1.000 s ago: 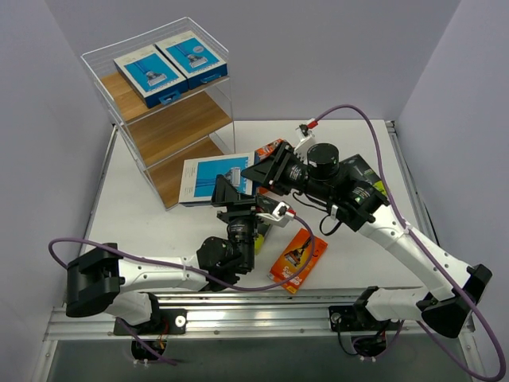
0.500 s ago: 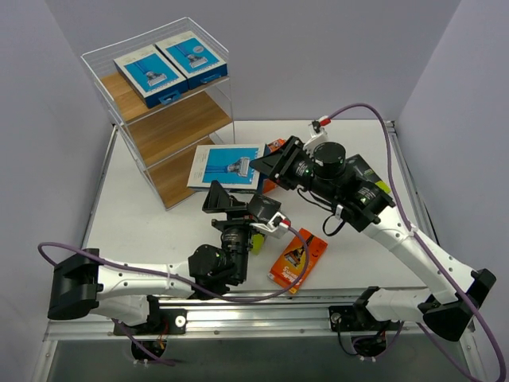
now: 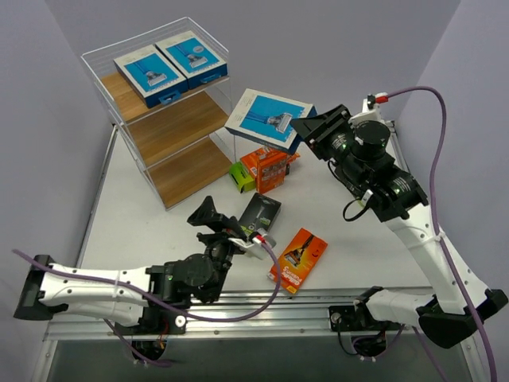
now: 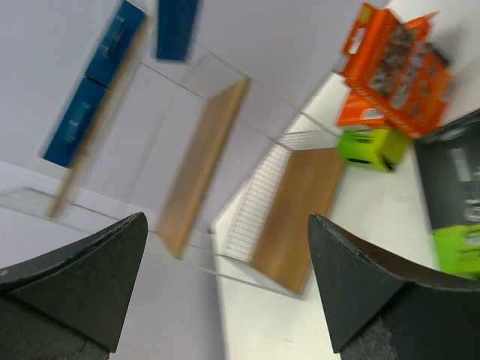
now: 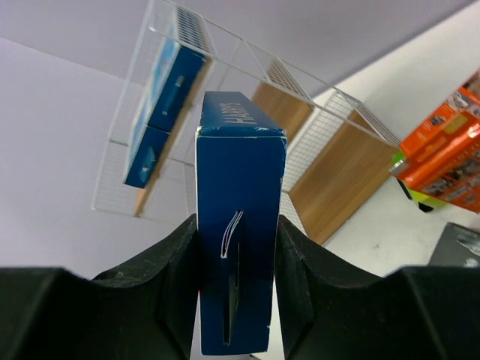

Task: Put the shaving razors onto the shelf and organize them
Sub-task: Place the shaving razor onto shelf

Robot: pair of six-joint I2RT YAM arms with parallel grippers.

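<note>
**Blue pack held high beside the shelf**

The white table (image 3: pixel 135 215) fills the middle of the top view. The shelf (image 3: pixel 171 119) stands at its upper left: three wooden boards in a thin white wire frame. Two blue-and-white razor packs (image 3: pixel 149 73) lie flat and side by side on the top board. The two lower boards show only wood.

My right gripper (image 3: pixel 312 131), at the upper right of centre, pinches a third blue pack (image 3: pixel 266 119) by its sides. It holds the pack in the air just right of the shelf's top tier, not touching it. In the right wrist view this pack (image 5: pixel 240 225) stands on edge between my fingers (image 5: pixel 176 277), with the shelf behind it at upper left.

My left gripper (image 3: pixel 208 216) sits low at centre. Its jaws are spread wide with nothing between them, and they point toward the shelf.

The other razors wait on the table:
- A pair of orange packs (image 3: pixel 269 167) lies near the shelf's foot.
- A small lime-green box (image 3: pixel 242 177) lies just beside that pair, on its left.
- A black pack (image 3: pixel 259 215) lies at centre.
- A single orange pack (image 3: pixel 298 259) lies lower right of the black one.

I judge the step in hand to be shelving the held blue pack. The next move calls for swinging it left over the wire rail and turning it flat. Then I lower it onto a board with free room before I let go.
</note>
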